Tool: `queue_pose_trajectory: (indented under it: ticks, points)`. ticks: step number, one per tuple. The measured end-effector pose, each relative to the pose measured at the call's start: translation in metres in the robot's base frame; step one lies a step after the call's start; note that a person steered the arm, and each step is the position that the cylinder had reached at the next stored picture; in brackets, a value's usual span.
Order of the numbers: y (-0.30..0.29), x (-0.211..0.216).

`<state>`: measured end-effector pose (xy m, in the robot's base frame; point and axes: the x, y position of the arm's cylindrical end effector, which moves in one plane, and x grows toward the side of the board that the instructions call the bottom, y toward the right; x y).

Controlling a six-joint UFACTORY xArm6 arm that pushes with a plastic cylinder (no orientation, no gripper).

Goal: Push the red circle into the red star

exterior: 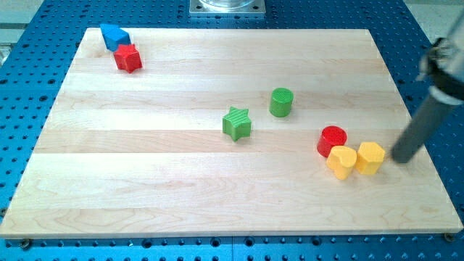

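The red circle (332, 140) sits at the view's right on the wooden board (145, 181). It touches a yellow heart-shaped block (341, 161), with a yellow hexagon block (370, 156) beside that. The red star (127, 58) lies far off at the view's top left, touching a blue block (114, 35). My tip (402, 158) is moving fast, low over the board just right of the yellow hexagon, about a block's width from it and to the right of the red circle.
A green star (236, 123) and a green cylinder (281, 102) sit near the board's middle, between the red circle and the red star. The board's right edge runs close to my tip. Blue perforated table surrounds the board.
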<state>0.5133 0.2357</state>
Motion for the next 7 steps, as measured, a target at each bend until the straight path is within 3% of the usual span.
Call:
queue_pose_trajectory:
  ticks: [1,2,3,4,5,7]
  points:
    - [-0.096,0.000]
    - [-0.153,-0.002]
    - [-0.153,-0.006]
    - [-0.109,0.010]
    - [-0.095,-0.014]
    - [-0.220,-0.084]
